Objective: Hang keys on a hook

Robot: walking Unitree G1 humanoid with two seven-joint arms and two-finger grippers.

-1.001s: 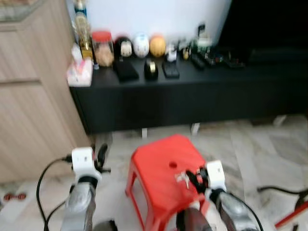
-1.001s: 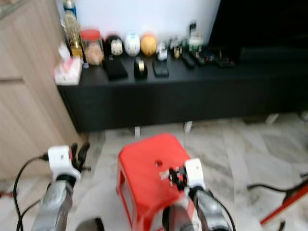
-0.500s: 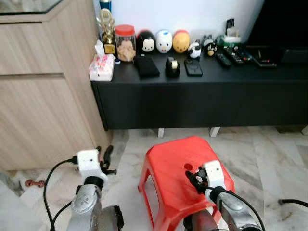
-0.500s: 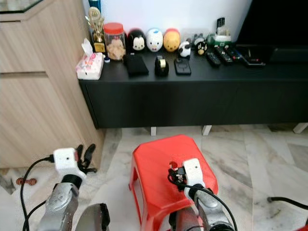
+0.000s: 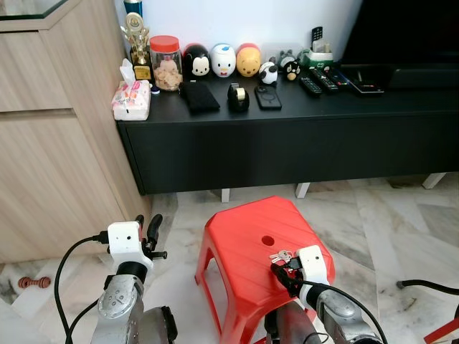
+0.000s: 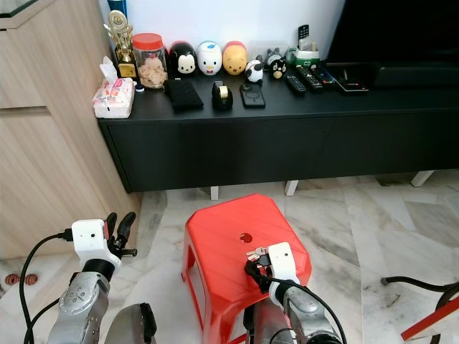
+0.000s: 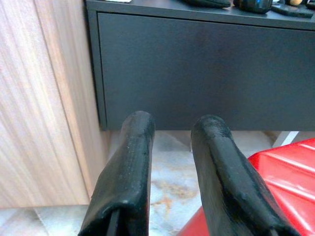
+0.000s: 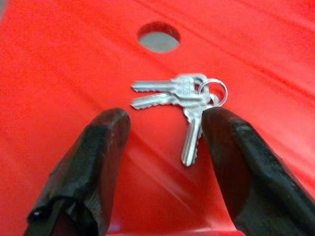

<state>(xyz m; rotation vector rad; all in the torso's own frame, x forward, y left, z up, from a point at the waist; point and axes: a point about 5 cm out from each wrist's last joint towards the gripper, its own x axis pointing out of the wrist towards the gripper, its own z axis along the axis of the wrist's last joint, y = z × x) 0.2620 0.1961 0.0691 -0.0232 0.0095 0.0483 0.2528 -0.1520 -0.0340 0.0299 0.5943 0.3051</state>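
Since the earlier frames our head camera has swung and steadied, so we can aim. Our right gripper [image 8: 162,142] hovers spread over the bunch of silver keys [image 8: 184,98] lying on the red plastic stool [image 5: 244,244], ungrasped. Wrist view shows three keys ringed; our left gripper [image 7: 172,142] waits parted, empty.

A bunch of silver metal keys [image 8: 189,101] lies on the red plastic stool [image 5: 244,244] at lower centre, before the long black cabinet [image 5: 287,136], wooden cupboard [image 5: 50,143] at left.
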